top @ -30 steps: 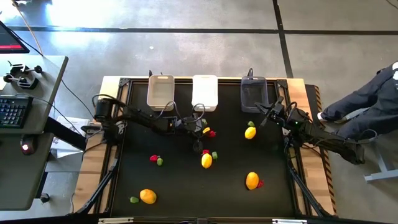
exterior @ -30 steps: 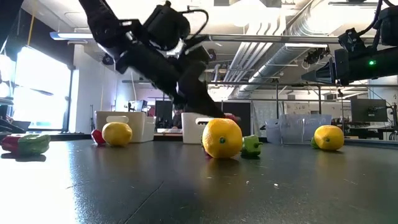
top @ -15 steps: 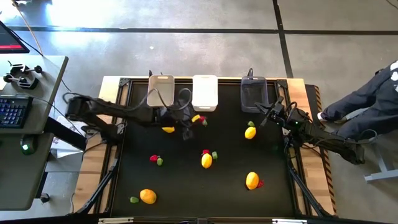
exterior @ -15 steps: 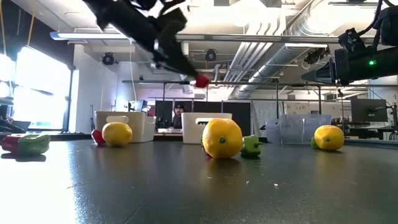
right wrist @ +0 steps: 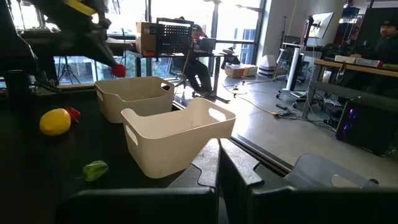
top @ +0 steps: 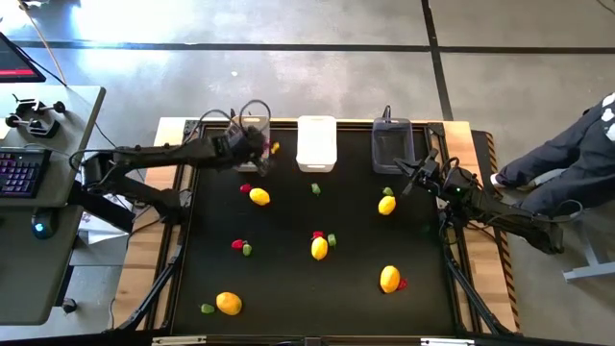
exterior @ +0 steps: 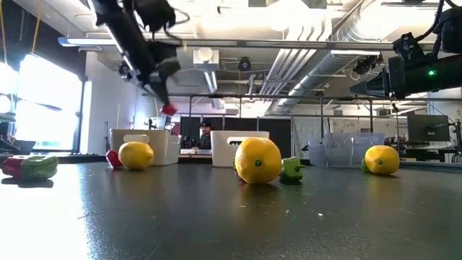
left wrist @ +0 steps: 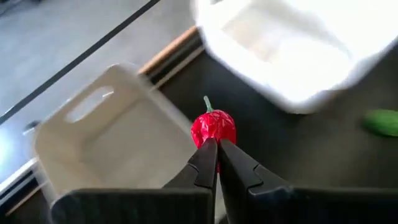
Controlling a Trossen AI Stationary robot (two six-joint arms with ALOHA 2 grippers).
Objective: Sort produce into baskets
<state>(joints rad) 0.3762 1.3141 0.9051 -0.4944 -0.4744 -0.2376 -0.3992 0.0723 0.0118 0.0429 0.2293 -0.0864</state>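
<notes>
My left gripper (left wrist: 217, 144) is shut on a small red piece (left wrist: 213, 127) with a green stem, held in the air by the beige basket (top: 248, 141) at the far edge. The white basket (top: 316, 142) and the dark grey basket (top: 391, 144) stand to its right. Yellow lemons (top: 259, 196) (top: 319, 248) (top: 386, 204), an orange one (top: 229, 304) and small red (top: 237, 244) and green pieces (top: 315, 188) lie on the mat. My right gripper (top: 408, 183) waits shut at the far right, holding nothing. My left gripper pinches the red piece's end opposite the stem (left wrist: 214, 138) between its two fingertips. The fingers slant down toward the far edge. The piece is lifted clear, stem pointing away from the fingers, over the beige basket's wall (left wrist: 165, 118) on the side facing the white basket.
The three baskets stand in a row along the mat's far edge. A lemon with a red piece (top: 389, 279) lies near right. A person sits beyond the table's right edge (top: 567, 163). A desk with a keyboard (top: 24, 173) stands on the left.
My left gripper has picked the red piece up off the middle of the mat. It has carried it upward and toward the far left, to the beige basket, turning and tipping as it went. It has stayed shut on the piece.
</notes>
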